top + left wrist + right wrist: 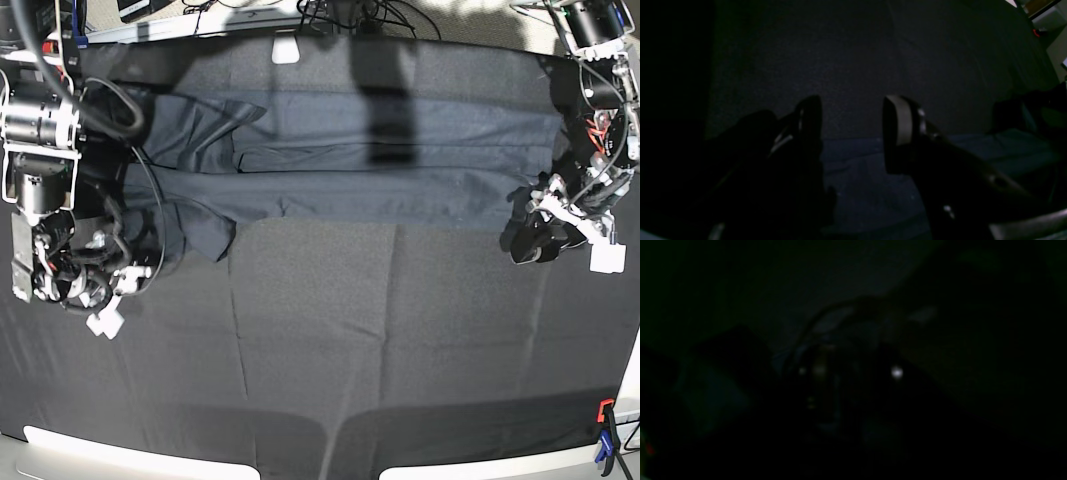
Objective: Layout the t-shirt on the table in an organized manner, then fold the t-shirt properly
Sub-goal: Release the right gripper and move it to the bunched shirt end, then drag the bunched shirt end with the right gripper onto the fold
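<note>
We see the shirt (380, 150) lying across the far half of the table (330, 340) as a long horizontal band, folded lengthwise, with its layered edges running parallel to the far table edge. The end on the base view's left is rumpled, with a sleeve-like flap (195, 235) hanging toward the near side. The near half of the table is bare black cloth with crease lines.

The left gripper (530, 240) sits at the shirt's end on the base view's right, well above the near corner of the band. In the left wrist view we see the left gripper (853, 133) with its jaws spread apart, nothing between them; the shirt (857, 186) lies below them and the table (846, 66) beyond.

The right gripper (100, 285) sits at the opposite end, just beside the rumpled flap. The right wrist view is almost black, and in the base view the jaws are masked by cables and the wrist body, so while they are partly open, we cannot tell whether they pinch cloth.

An orange-and-blue clamp (606, 435) grips the near table edge on the base view's right.
</note>
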Robot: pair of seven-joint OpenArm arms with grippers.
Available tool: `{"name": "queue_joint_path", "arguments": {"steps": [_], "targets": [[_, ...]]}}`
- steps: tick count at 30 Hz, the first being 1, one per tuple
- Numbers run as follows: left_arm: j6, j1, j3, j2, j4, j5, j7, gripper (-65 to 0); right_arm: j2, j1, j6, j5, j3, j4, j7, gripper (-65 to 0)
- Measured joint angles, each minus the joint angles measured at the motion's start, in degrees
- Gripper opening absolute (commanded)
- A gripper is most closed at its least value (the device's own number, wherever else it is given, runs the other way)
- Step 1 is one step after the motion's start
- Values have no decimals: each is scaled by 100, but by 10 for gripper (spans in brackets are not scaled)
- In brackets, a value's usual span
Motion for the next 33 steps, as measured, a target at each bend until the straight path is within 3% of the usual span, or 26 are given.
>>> {"name": "queue_joint_path", "arguments": {"steps": [2,5,8,11,17,24,33], "targets": [[0,-2,0,0,0,2,0,-374,-11,-4,2,-28,0,-11,-20,-621],[0,0,0,0,0,0,-2,-374,-11,-4,2,-44,-4,-11,17,-650],[0,0,0,0,0,39,-2,-374,66,-39,81,-197,-13,-4,444,-650],[0,13,0,0,0,260,2,-374,170,-101,87,-811,-44,118,1279,-650],[0,11,0,4,0,278,-39,-375,577,186,87,-1056,-33,254,1714,-650],[0,11,0,-11,0,282,-37,-374,433,671,92,-1604,-37,256,2754,-650],[0,13,0,0,0,280,-39,-374,-2,1106,94,-1567,-37,269,2618,-650]]}}
